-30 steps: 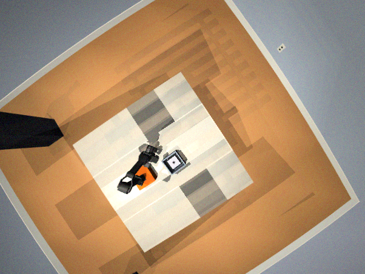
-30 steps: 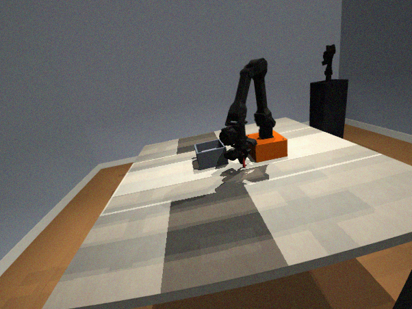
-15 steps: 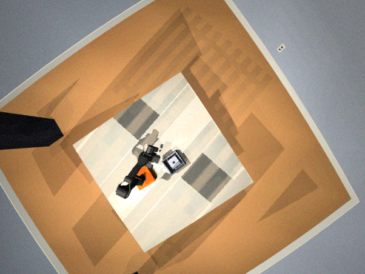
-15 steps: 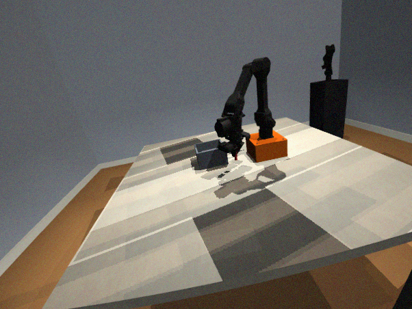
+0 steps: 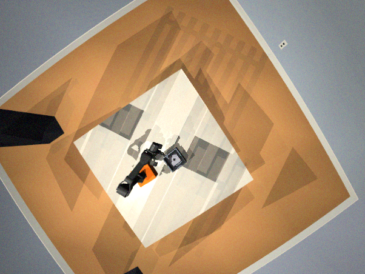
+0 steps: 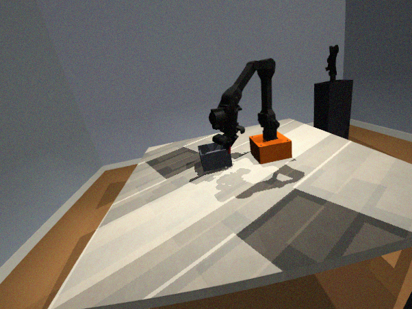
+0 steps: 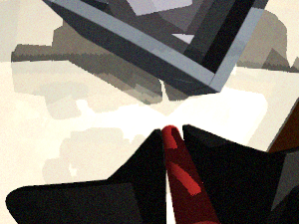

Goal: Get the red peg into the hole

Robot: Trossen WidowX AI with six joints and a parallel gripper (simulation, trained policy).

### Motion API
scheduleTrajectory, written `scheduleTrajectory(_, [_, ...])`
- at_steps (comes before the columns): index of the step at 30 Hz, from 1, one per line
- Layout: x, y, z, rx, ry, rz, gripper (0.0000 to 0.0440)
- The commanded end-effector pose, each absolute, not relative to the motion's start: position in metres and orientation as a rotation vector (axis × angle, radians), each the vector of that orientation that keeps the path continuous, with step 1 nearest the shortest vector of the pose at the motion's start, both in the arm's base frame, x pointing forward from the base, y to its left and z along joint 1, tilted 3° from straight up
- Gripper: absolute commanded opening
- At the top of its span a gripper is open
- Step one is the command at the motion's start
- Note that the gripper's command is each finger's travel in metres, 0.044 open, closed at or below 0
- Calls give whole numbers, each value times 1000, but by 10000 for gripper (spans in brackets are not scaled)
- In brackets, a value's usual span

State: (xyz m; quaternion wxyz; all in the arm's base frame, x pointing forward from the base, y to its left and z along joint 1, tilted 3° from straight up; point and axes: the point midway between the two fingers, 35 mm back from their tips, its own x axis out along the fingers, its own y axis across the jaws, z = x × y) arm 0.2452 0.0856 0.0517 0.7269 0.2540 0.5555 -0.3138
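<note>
Across the middle of the top view, one pale table (image 5: 188,194) (image 6: 178,219), set at a slant; on it, left of the frame's centre, one black arm (image 5: 137,171) (image 6: 267,89), jointed, on an orange base (image 5: 151,176) (image 6: 274,152). Just beside it, near the centre of the same view, one open box (image 5: 166,162) (image 6: 216,161) (image 7: 149,54), dark grey, square-walled; within, one pale plate (image 5: 178,159) (image 7: 161,4), its small dark hole (image 5: 174,159) close to the middle.

One gripper (image 5: 163,155) (image 6: 230,145) (image 7: 171,133), nearly closed — fingers clamped on a slim object, at the lower centre of the wrist view. One red peg (image 6: 230,150) (image 7: 184,183), held between those fingers; its tip lies below the box's near corner in the wrist frame, outside the walls.

Handling notes, by judgement: the step in hand is the carry to the box; best to raise the peg well over the rim before crossing — a low pass may knock the wall or twist the peg in the grip; then centre over the hole, bring the peg upright, lower slowly, and release only once it is fully seated.
</note>
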Motion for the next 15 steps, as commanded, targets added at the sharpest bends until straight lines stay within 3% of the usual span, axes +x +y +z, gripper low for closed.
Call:
scheduleTrajectory(1, [258, 76, 63, 554, 1203, -697, 0])
scheduleTrajectory(15, [289, 32, 77, 597, 1191, -754, 0])
